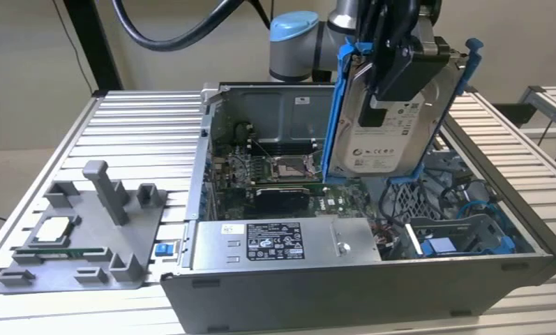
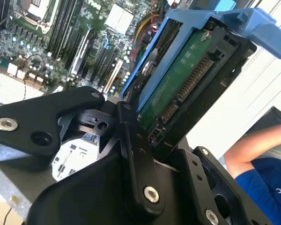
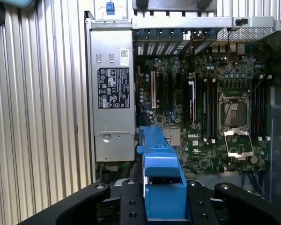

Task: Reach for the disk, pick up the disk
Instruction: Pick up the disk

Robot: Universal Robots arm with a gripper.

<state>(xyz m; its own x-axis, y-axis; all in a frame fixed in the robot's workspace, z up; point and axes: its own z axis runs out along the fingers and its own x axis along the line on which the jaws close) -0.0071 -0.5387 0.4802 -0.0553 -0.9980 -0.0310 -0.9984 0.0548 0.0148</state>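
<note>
Grey arm (image 1: pixel 343 14), light-blue joint cap (image 1: pixel 294 28), thick black cables (image 1: pixel 166 31); black tool (image 1: pixel 403 66), silver screws.

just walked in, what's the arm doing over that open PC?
The gripper is clamped on the disk, holding it upright in the air above the open computer case, clear of the motherboard. The drive's blue rails show between the fingers in both wrist views. On the exterior view's left, a grey fixture tray holds a processor chip.
</note>
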